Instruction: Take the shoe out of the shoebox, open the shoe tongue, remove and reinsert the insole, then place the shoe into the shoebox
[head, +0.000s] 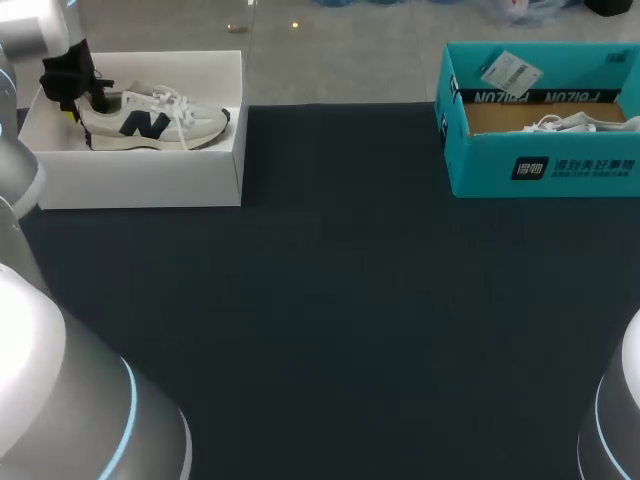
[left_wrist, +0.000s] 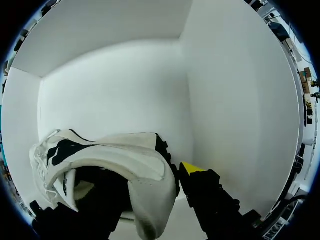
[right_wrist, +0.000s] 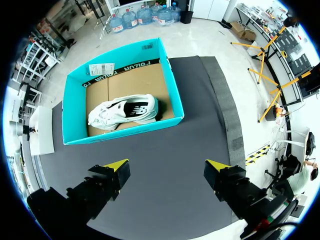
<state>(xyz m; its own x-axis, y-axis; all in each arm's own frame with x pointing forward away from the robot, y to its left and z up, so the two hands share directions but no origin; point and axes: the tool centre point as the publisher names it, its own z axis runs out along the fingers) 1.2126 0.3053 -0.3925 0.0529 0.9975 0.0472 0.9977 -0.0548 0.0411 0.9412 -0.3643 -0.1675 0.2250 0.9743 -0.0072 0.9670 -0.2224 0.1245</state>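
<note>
A white sneaker (head: 150, 120) with a dark side logo lies on its sole in the white shoebox (head: 140, 182) at the far left, toe pointing right. My left gripper (head: 75, 100) is down at its heel. In the left wrist view the heel (left_wrist: 150, 195) stands between the fingers. One yellow-tipped finger (left_wrist: 192, 168) presses behind the heel and the other dark finger sits inside the shoe opening, so my left gripper (left_wrist: 150, 185) is shut on the heel. My right gripper (right_wrist: 167, 172) hangs open over the dark mat, holding nothing.
A teal shoebox (head: 540, 172) stands at the far right with a second white sneaker (right_wrist: 125, 111) inside on brown cardboard. The dark mat (head: 340, 300) spreads between the two boxes. The white box's walls (left_wrist: 235, 100) close in around the left gripper.
</note>
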